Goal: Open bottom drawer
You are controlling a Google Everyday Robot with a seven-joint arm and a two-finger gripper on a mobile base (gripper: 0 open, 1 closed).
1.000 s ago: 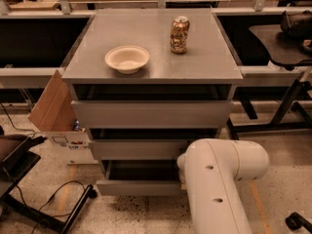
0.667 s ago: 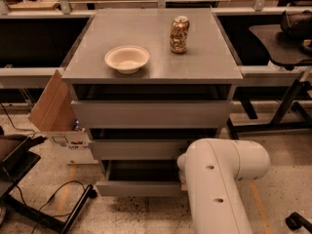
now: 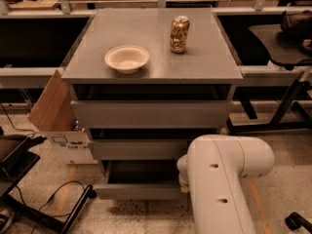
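Observation:
The grey cabinet (image 3: 151,113) has three plain drawer fronts. The bottom drawer (image 3: 139,190) is pulled partly out, and its dark shallow inside shows above the front. The two drawers above it also stand slightly out. My white arm (image 3: 222,179) reaches down at the drawer's right end and covers it. My gripper is hidden behind the arm, near the right end of the bottom drawer front.
A cream bowl (image 3: 126,58) and a drink can (image 3: 179,34) stand on the cabinet top. A cardboard box (image 3: 56,116) leans at the left. A black stand base and cables (image 3: 44,206) lie on the floor at the lower left. Table legs (image 3: 287,111) stand at the right.

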